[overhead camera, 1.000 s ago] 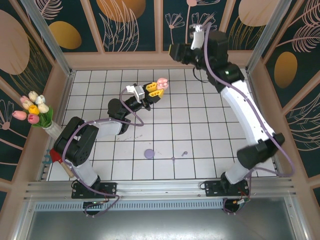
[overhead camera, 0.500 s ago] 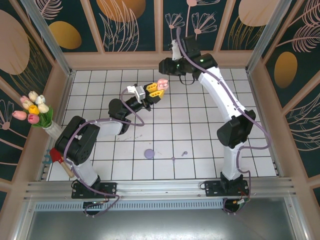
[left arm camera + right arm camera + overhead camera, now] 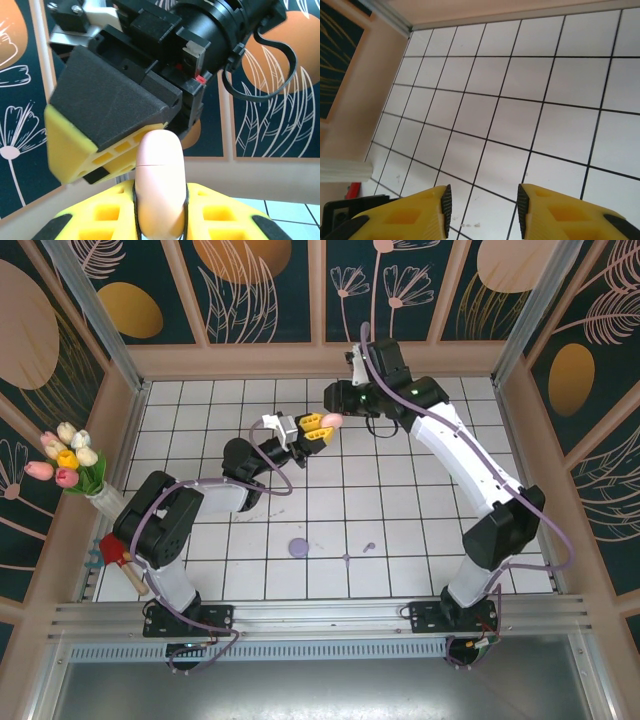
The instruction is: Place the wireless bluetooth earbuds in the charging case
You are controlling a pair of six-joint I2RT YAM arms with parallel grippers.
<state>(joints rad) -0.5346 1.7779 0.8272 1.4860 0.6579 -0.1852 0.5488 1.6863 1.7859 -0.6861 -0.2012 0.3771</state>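
Upper centre, my left tool (image 3: 316, 427) clamps the pale-pink oval plastic charging case (image 3: 330, 421) aloft, seemingly presenting it to my right tool (image 3: 482, 206), jaws apart, empty.

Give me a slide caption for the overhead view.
Left gripper holds up a pink case; open right gripper hovers beside it above the tiled table.

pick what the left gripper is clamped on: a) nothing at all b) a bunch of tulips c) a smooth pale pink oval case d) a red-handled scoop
c, since the left gripper is shut on the smooth pale pink oval case, which sticks out from between its jaws.
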